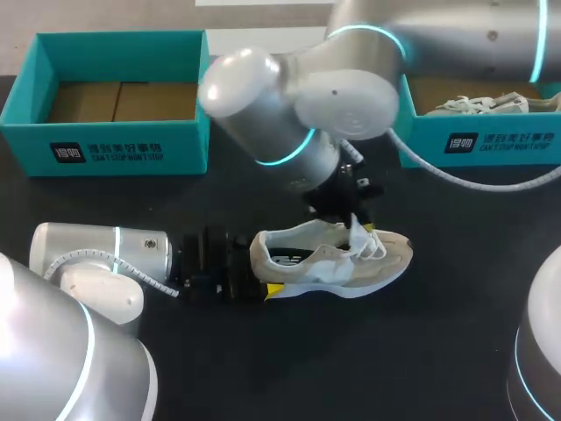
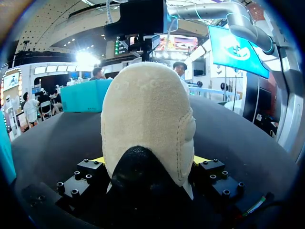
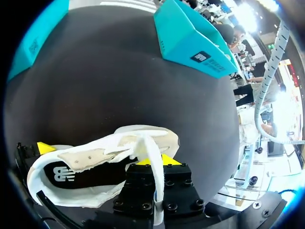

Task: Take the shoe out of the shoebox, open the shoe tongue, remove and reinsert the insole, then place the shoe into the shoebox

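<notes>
Two teal shoeboxes stand along the top edge of the head view. One shoebox (image 1: 123,145) is at the upper left and shows its cardboard floor. The other shoebox (image 1: 491,140) is at the upper right and has a second shoe (image 1: 478,103) lying in it. The task's shoe (image 1: 333,259), one of two in all, lies out of the boxes at mid-frame on the dark tabletop (image 1: 351,351), toe towards the right.

Two arms are in view, each with one claw. The left claw (image 1: 267,288) comes in from the lower left and clamps the heel from both sides. The right claw (image 1: 355,219) comes down from the upper right and pinches the white shoe tongue (image 1: 358,232), lifted above the opening.

A band of tabletop separates the shoe from both boxes' front walls. More tabletop runs below it towards the frame's lower edge. The right arm (image 1: 298,105) overhangs the gap between the boxes.
</notes>
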`<state>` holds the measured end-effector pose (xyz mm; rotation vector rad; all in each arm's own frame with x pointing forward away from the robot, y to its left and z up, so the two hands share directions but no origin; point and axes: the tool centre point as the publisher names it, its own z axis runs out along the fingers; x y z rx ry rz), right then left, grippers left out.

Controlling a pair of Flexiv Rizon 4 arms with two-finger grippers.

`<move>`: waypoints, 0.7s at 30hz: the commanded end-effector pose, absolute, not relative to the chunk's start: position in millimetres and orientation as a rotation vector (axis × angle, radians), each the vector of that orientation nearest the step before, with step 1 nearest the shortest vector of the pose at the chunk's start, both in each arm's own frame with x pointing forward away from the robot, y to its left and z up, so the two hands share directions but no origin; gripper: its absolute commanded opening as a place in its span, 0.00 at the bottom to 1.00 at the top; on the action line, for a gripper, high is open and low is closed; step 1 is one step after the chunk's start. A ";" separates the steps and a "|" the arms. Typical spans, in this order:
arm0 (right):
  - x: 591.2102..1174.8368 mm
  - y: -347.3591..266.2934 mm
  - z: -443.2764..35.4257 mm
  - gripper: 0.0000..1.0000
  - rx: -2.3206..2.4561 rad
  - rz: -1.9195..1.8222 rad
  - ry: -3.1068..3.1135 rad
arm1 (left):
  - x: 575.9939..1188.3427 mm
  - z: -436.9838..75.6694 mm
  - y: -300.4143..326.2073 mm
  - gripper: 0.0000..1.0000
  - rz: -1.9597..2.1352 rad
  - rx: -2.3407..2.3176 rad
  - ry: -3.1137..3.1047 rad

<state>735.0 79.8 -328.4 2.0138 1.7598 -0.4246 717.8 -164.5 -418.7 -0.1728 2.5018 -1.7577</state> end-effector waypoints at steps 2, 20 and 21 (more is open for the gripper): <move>737.5 56.4 -334.3 0.00 2.074 -0.341 1.792 | 717.9 -419.4 -164.6 0.00 -1.754 -0.172 2.505; 741.0 20.0 -359.0 0.83 2.105 -0.417 1.757 | 717.9 -419.4 -164.6 0.00 -1.754 -0.172 2.505; 739.9 17.6 -361.3 0.84 2.108 -0.428 1.745 | 717.9 -419.4 -164.6 0.00 -1.754 -0.172 2.505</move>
